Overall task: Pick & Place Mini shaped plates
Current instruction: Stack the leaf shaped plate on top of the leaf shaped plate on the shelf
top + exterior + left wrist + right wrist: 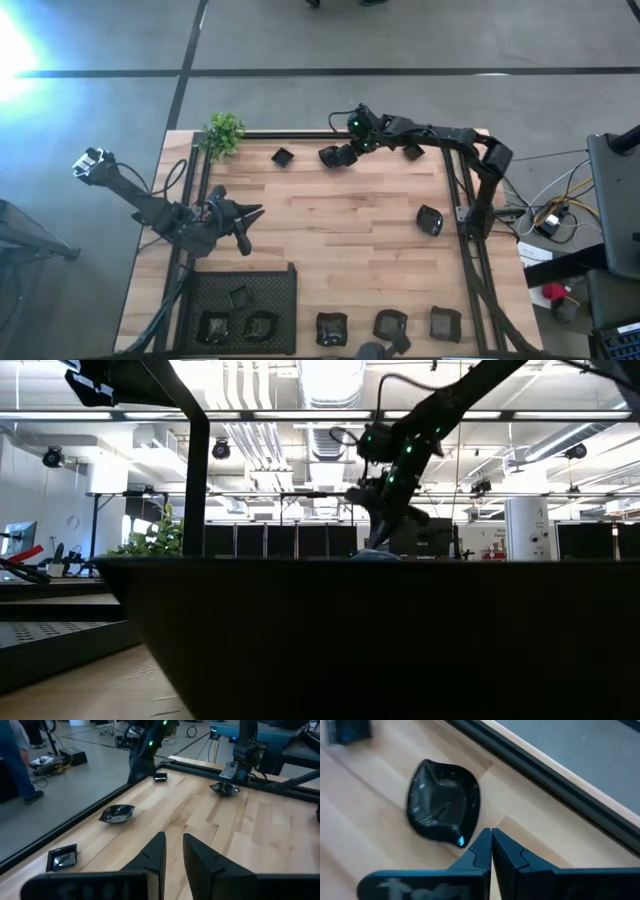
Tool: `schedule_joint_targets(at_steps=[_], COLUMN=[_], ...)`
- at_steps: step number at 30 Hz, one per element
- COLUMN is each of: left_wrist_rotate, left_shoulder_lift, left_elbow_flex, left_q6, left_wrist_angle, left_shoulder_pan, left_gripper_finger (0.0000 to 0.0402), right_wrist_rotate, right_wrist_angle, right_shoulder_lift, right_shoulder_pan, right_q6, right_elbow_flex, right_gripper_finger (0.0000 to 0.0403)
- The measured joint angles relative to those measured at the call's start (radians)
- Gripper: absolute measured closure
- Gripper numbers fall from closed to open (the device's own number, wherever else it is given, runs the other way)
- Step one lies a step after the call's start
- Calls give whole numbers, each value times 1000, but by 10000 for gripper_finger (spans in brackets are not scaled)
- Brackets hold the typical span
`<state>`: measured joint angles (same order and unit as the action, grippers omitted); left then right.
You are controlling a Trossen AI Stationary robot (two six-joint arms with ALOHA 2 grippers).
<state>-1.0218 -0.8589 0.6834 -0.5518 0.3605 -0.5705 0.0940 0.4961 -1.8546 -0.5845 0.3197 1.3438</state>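
Small glossy black dishes lie about the wooden table. A leaf-like dish (pixel 330 156) (pixel 444 800) (pixel 117 813) lies flat near the far edge. My right gripper (pixel 349 152) (pixel 491 836) (pixel 385 510) hangs just to its right, shut, with its fingertips well above the dish's rim. A square dish (pixel 282 156) (pixel 62 857) and another (pixel 412 152) lie along the same edge. A rounded one (pixel 428 220) lies at the right. Three sit by the near edge (pixel 390 325). My left gripper (pixel 250 215) (pixel 173 842) hovers over the table's left part with a narrow gap between its fingers, holding nothing. My right gripper's shut fingertips (pixel 485 840) hang above and beside the right-hand rim of the leaf-like dish (pixel 467 837), slanting down from above. They do not touch it. The dish lies flat on the table.
A black mesh tray (pixel 285 300) at the near left corner holds a few dishes, and a dark dish fills the low view's foreground (pixel 400 640). A small green plant (pixel 224 133) stands at the far left corner. Dark rails (pixel 300 135) frame the table. Bare wood lies in the middle (pixel 340 230).
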Motion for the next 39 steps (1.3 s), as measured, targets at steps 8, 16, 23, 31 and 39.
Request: schedule_joint_targets(at_steps=[8,16,23,31,39], left_wrist_rotate=[-2,-2,-2,-1,-1], left_shoulder_lift=[0,0,0,-1,-1], left_elbow_flex=[0,0,0,0,0], left_q6=[-1,-6,-6,-6,-6], left_wrist_angle=[0,-1,-1,-1,-1], left_shoulder_pan=[1,1,1,1,1], left_gripper_finger=[342,342,342,342,342], right_wrist_rotate=[-72,-90,-103,-105,-155], right_wrist_angle=[1,55,51,48,46], right_shoulder_lift=[-113,-190,-194,-217,-254], right_shoulder_pan=[-16,-20,-24,-28,-29], right_q6=[-36,-56,-60,-48,-66], right_elbow_flex=[85,137,135,128,129], right_gripper_finger=[339,311,314,326,331])
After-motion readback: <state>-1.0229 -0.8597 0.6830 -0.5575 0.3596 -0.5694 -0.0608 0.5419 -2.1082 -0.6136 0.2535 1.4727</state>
